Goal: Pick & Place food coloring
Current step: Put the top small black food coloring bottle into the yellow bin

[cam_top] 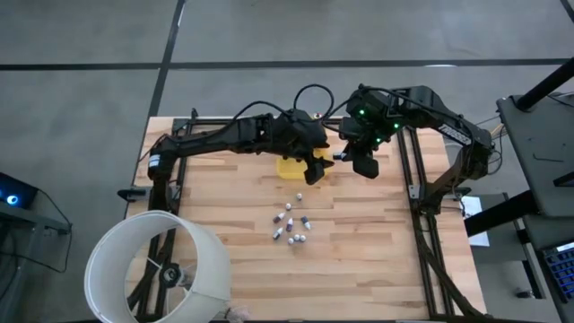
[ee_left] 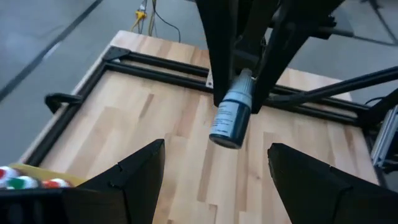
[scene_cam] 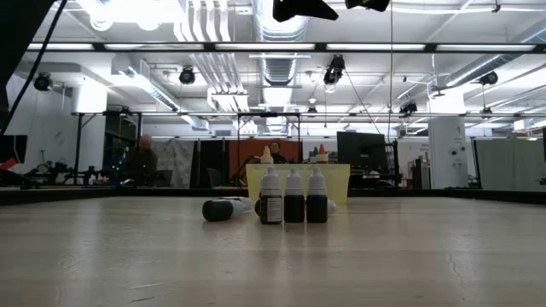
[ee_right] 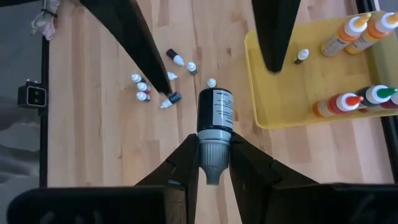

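One bottle up in the air, pinched by its pale cap in the right hand, closed on that cap alone, with the body hanging free below. Looks like the carry stage of a pick and place: lifted clear of the bench, not yet set down. Hangs just beside the yellow tray, over bare wood rather than over the tray floor. Faces the left hand, spread wide and holding nothing, close by at the tray's edge, so perhaps a pass between hands; cannot say which from here. Calls next either for a short shift over the tray rim and a low, upright release, or for the left hand to close round the body before the right lets go; slips easily either way, being small, smooth and held only at the top. As for looks: dark cylindrical body, whitish printed label wrapped round it, ribbed grey-white cap, slightly tilted. Several more of the kind loose on the bench, well apart from the tray, three upright in a row, others on their sides. Inside the tray, taller bottles with orange, red and white tops.
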### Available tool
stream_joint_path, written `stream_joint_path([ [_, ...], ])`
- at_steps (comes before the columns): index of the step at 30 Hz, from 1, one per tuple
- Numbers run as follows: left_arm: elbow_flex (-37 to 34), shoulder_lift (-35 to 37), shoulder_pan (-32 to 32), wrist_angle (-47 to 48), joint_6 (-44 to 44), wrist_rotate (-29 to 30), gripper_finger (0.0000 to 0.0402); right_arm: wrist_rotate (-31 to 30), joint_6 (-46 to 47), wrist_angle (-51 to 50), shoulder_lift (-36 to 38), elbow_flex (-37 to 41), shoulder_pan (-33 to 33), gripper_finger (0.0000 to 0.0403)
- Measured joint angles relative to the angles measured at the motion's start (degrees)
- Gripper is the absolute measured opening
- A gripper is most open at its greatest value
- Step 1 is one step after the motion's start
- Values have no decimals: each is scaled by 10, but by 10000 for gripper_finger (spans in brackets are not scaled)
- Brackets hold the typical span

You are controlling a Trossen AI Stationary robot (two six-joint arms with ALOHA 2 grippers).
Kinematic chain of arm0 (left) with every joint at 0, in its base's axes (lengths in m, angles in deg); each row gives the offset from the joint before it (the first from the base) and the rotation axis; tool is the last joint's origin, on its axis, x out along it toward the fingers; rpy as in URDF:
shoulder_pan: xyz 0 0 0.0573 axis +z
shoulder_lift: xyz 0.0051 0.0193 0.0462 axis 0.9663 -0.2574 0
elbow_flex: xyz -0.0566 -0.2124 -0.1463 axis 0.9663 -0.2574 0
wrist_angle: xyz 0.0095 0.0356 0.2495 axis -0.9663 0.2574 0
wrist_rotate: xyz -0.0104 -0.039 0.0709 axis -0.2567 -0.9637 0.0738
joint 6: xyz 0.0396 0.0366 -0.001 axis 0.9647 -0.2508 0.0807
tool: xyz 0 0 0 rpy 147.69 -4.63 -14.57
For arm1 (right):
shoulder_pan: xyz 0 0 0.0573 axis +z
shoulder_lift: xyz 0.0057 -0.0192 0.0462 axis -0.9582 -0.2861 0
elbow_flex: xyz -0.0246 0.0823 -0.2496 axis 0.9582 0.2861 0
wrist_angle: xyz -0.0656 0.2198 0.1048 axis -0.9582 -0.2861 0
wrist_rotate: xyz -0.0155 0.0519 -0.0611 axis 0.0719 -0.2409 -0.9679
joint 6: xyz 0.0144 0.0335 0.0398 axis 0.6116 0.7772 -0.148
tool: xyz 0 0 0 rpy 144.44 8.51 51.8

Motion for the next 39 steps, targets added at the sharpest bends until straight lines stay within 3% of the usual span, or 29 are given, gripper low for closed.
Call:
stream_joint_path([
  [15, -61, 30, 1, -57, -35, -27, 256, -5, 4, 0, 28, 0, 0, 66],
  [20, -105, 79, 1, -149, -42, -27, 256, -5, 16, 37, 48, 0, 0, 66],
  [25, -206, 140, 1, -307, -68, -34, 256, -5, 27, 81, 67, 0, 0, 66],
  [30, -286, 181, 7, -404, -105, -34, 256, -5, 30, 110, 74, -1, 0, 66],
  [39, -304, 184, 8, -440, -96, -46, 256, -5, 27, 164, 73, -2, 2, 66],
])
